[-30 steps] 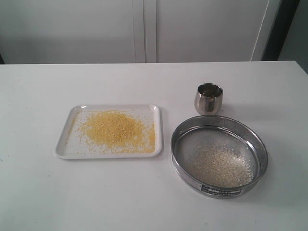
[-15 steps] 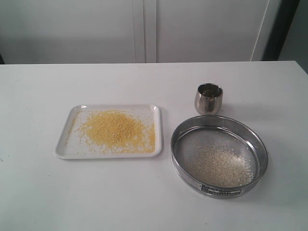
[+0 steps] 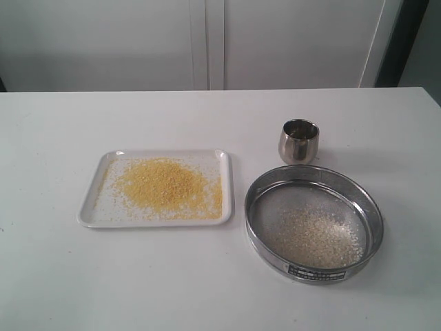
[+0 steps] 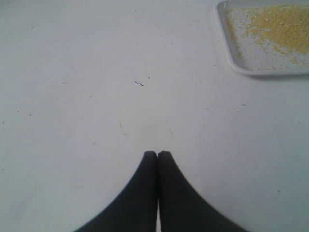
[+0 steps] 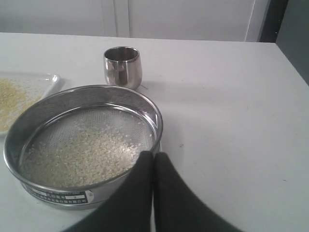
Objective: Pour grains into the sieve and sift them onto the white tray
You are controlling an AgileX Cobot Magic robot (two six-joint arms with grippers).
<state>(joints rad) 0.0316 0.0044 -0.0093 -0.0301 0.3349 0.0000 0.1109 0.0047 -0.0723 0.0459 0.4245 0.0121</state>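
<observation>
Where round steel sieve (image 3: 317,274) sits, grains (image 3: 315,238) (pale, seemingly coarse) lie inside.

Three things sit on a tabletop (image 3: 138,276). A tray (image 3: 155,223) lies flat left of centre, with grains (image 3: 162,185) heaped on it, thickest from its middle toward its right side. To the right of the tray, close but apart and a little nearer the front edge, rests a sieve (image 3: 270,260) with more grains in its front right part. A cup (image 3: 298,142) stands upright just behind the sieve.
</observation>
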